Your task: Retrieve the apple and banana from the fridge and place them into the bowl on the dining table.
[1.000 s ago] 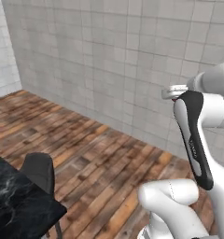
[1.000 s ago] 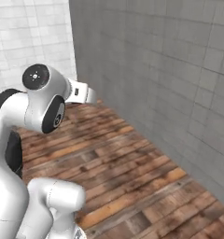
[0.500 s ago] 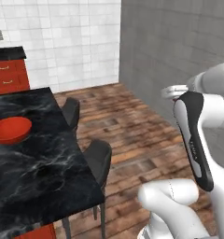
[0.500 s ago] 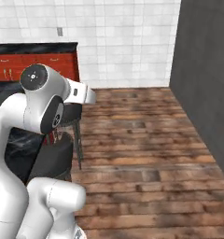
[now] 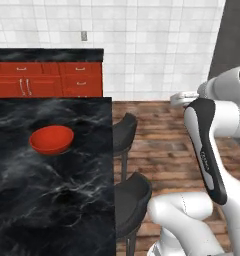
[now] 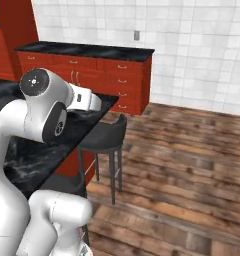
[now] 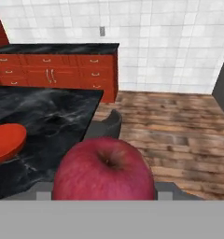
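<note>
- You have the bowl (image 5: 52, 139) at the left, sitting on the dining table (image 5: 52, 200), away from its edges.
- Two dark stools (image 5: 132, 195) stand just beside the table's right edge.
- Your gripper (image 7: 104, 198) holds the apple (image 7: 104, 170) between its jaws, stem end facing the hand camera, off the table's right corner.

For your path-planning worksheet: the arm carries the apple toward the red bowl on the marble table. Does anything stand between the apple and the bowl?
Nothing visible does. The apple sits in the gripper, and the bowl stands empty on the dining table. Bare marble lies between them; the two dark stools stay below the table's edge.
</note>
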